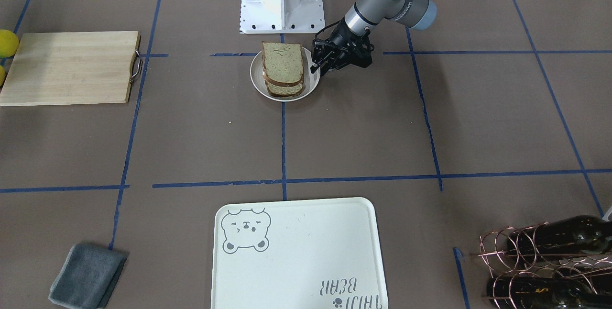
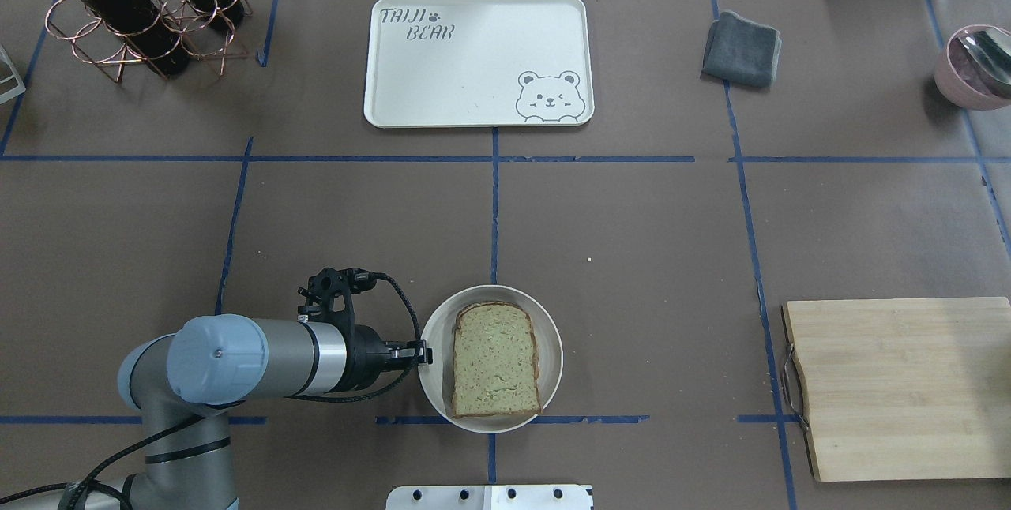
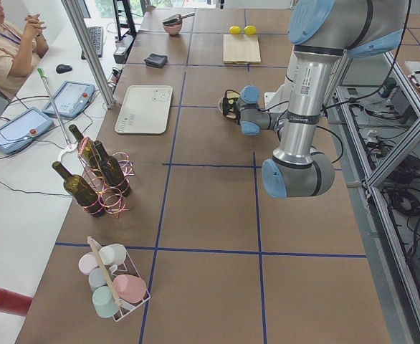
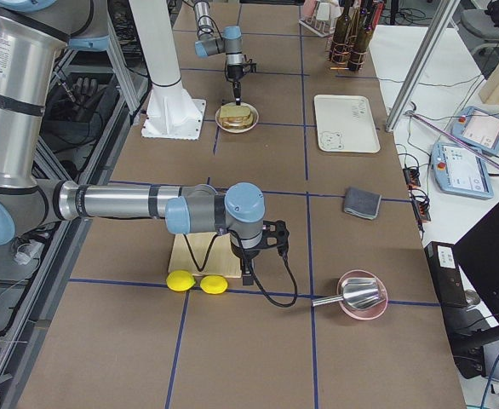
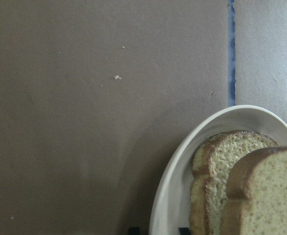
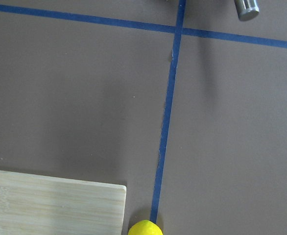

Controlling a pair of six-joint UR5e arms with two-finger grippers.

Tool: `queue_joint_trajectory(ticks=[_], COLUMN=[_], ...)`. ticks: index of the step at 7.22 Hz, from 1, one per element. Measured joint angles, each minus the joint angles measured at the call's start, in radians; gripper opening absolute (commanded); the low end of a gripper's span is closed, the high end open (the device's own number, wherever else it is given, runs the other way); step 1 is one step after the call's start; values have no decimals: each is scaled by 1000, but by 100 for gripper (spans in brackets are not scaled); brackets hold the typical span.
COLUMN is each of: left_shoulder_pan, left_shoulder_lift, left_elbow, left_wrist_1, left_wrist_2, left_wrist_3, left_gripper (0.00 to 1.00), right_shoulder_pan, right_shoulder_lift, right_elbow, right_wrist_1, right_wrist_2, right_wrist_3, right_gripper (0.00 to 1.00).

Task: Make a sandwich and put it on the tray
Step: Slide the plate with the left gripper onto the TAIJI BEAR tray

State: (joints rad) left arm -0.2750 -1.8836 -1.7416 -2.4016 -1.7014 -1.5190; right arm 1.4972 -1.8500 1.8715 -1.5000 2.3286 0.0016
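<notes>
The sandwich (image 1: 282, 62) is two greenish-tan bread slices with dark crust, stacked on a small round white plate (image 1: 256, 84) near the robot's base. The egg is almost wholly hidden between the slices. My left gripper (image 1: 317, 67) is low at the plate's rim on my left, also in the overhead view (image 2: 422, 352). In the left wrist view the jaws straddle the rim (image 5: 168, 205) and are still closing on it, beside the bread (image 5: 241, 181). The cream bear tray (image 1: 296, 251) lies empty across the table (image 2: 474, 76). My right gripper (image 4: 248, 274) hangs by the board's far end; I cannot tell its state.
A light wooden board (image 2: 900, 388) lies on my right, with two lemons (image 1: 5, 43) beyond its end. A folded grey cloth (image 2: 742, 48) and a pink bowl with a ladle (image 2: 975, 68) are at the far right. A copper wine rack with bottles (image 2: 134, 13) stands far left.
</notes>
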Motion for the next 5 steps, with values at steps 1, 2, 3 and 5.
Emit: queue_joint_trajectory(ticks=[1, 2, 3, 5], left_shoulder_pan=[0, 0, 0, 0], left_shoulder_lift=[0, -1, -3, -6], left_elbow=[0, 0, -1, -14], left_wrist_1=[0, 0, 0, -1], left_wrist_2=[0, 0, 0, -5], left_wrist_3=[-1, -7, -21, -39], left_gripper=[0, 0, 0, 0], right_shoulder_pan=[0, 0, 0, 0], right_shoulder_lift=[0, 0, 0, 0], right_elbow=[0, 0, 0, 0], right_wrist_1=[0, 0, 1, 1], right_wrist_2=[0, 0, 0, 0], right_wrist_3=[0, 1, 0, -1], right_gripper=[100, 100, 100, 100])
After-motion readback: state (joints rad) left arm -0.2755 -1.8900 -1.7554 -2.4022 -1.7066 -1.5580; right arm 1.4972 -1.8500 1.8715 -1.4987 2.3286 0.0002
